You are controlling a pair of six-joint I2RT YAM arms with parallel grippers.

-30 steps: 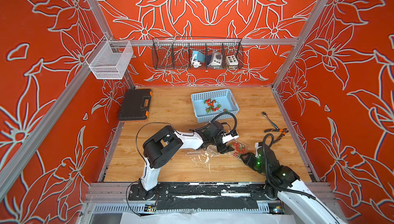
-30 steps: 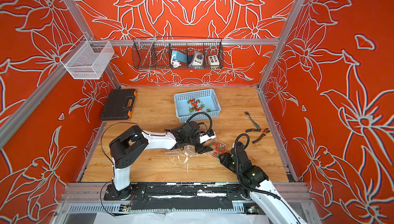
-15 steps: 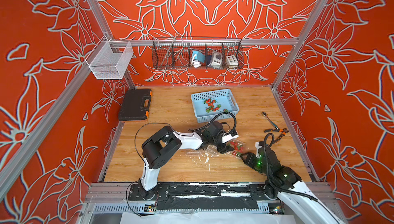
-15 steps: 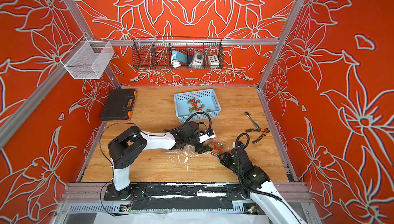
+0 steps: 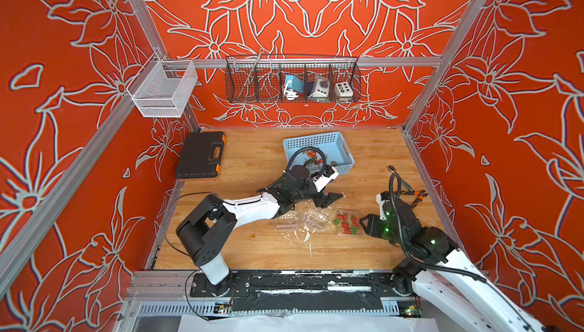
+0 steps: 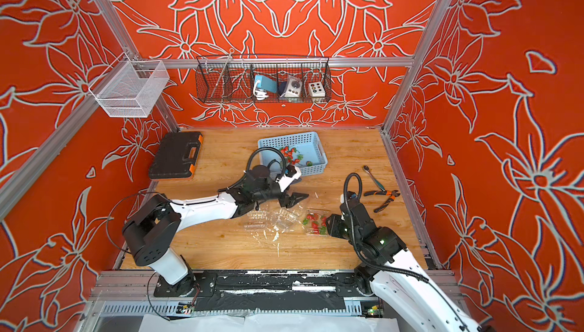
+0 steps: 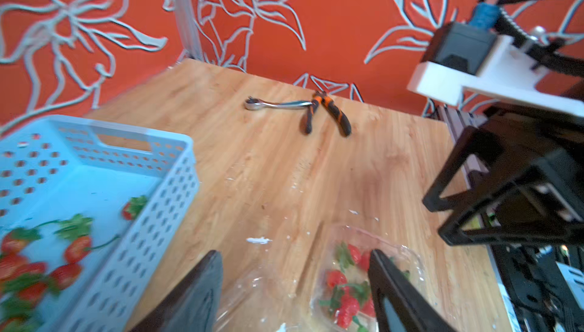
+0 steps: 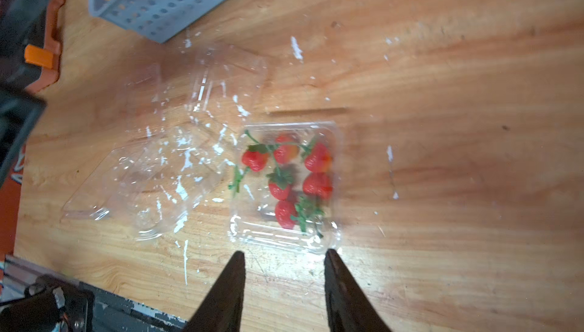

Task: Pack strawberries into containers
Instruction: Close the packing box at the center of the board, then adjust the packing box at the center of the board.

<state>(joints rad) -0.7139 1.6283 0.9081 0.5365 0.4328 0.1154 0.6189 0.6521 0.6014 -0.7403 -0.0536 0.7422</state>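
Observation:
Several strawberries (image 8: 286, 185) lie in a clear container (image 8: 284, 238) on the wooden table; the same container (image 5: 347, 223) (image 6: 316, 223) appears in both top views. Two empty clear containers (image 5: 311, 220) (image 8: 164, 172) lie just to its left. More strawberries (image 5: 313, 156) (image 7: 74, 248) sit in the light-blue basket (image 5: 343, 147) (image 7: 164, 188). My left gripper (image 5: 330, 199) (image 7: 295, 257) hovers open between the basket and the containers, holding nothing. My right gripper (image 5: 363, 224) (image 8: 284, 253) is open at the filled container's near edge, nothing between its fingers.
A black tool case (image 5: 200, 155) with orange latches lies at the back left. Pliers (image 5: 415, 194) (image 7: 325, 115) and a wrench (image 5: 398, 178) (image 7: 275, 104) lie near the right wall. White flecks dot the table around the containers.
My left gripper has lifted away from the filled container toward the basket and opened wider. The right gripper stays beside the container.

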